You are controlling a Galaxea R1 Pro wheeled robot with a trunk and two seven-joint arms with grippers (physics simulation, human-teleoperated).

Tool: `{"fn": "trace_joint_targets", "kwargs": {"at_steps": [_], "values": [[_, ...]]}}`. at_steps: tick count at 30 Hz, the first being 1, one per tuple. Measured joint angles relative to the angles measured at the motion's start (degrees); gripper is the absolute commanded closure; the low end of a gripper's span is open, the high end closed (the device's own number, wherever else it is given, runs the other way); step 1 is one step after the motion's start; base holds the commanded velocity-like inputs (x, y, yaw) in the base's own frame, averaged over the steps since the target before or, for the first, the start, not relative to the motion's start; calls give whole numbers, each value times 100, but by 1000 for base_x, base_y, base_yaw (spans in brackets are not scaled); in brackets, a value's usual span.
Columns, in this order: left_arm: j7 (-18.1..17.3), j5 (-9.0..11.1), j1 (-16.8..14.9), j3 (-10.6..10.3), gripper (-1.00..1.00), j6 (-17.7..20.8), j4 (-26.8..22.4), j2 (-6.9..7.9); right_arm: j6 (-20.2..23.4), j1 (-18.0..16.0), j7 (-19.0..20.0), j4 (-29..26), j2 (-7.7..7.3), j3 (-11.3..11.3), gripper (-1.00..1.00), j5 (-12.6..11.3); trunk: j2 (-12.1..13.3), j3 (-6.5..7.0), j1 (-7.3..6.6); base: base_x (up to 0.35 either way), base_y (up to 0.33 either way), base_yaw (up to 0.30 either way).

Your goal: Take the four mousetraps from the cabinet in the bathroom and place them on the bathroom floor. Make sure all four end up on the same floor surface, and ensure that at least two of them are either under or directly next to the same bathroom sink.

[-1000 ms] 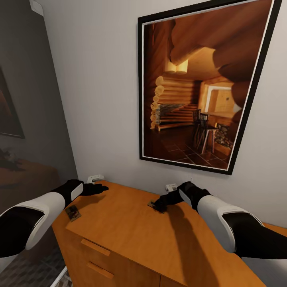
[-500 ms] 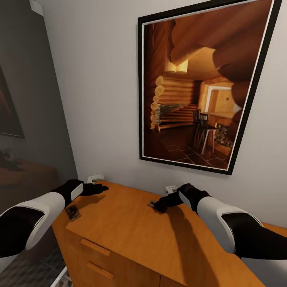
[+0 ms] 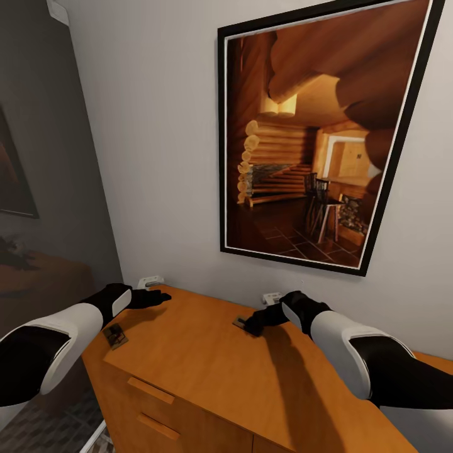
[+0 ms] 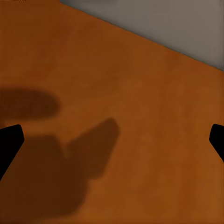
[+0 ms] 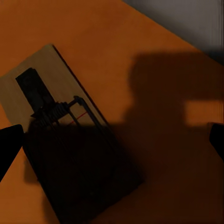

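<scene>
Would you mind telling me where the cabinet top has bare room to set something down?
The cabinet top is bare between the two arms and toward its front edge. It is crowded at the near left corner by a mousetrap, and under the right gripper by another mousetrap.

cabinet (image 3: 251, 377): orange-brown wood, smooth, a soft satin sheen seen on top.
mousetrap (image 5: 60, 135): pale matt wooden board, dark metal wire and spring parts fitted on it.
fingers (image 5: 9, 144): matt black, plastic-looking.
wall (image 3: 157, 157): matt, evenly painted, pale.
picture frame (image 3: 221, 138): black, smooth, with a thin white inner edge.
</scene>
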Motion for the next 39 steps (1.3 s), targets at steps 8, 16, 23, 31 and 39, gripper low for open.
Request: {"fn": "trace_joint_targets", "kwargs": {"at_steps": [8, 16, 23, 31, 39], "values": [[0, 0, 1, 5, -100, 0, -1, 0, -7, 0, -78, 7, 17, 8, -100, 12, -1, 0, 0, 0, 0, 0], [1, 0, 2, 3, -100, 1, -1, 0, -7, 7, -211, -1, 42, -42, -100, 23, -1, 0, 0, 0, 0, 0], [1, -4, 0, 1, -100, 1, -2, 0, -6, 8, -272, 0, 52, -77, -100, 32, -1, 0, 0, 0, 0, 0], [7, 0, 0, 3, -100, 1, 2, 0, 27, 9, -273, -15, 52, -73, -100, 19, 0, 0, 0, 0, 0, 0], [8, -4, 0, 0, -100, 1, 0, 0, 71, 9, -219, -36, 68, -6, -100, 67, 0, 0, 0, 0, 0, 0]]}}
